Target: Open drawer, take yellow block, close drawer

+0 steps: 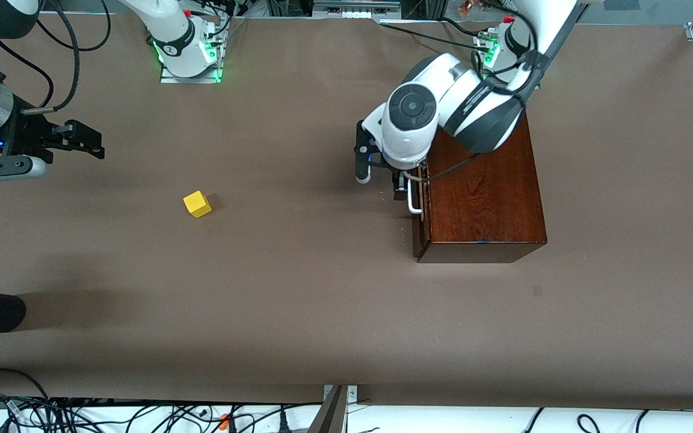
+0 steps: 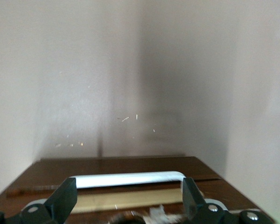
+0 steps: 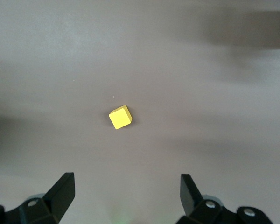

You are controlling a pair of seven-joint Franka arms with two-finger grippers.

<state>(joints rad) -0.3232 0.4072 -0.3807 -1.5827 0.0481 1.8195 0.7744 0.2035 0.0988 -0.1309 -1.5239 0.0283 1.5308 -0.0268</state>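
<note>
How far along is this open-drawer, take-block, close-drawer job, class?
Done: the yellow block already lies out on the table, apart from the wooden box. In hand: the left gripper, open, straddles the white handle of the drawer, which shows only a slim gap. The right gripper waits open. Left: shutting the drawer fully.

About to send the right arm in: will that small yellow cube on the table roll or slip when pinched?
The small bright yellow cube has flat faces, so it probably won't roll. It looks rigid and light. It sits skewed to the open right gripper, so it may twist when pinched.
</note>
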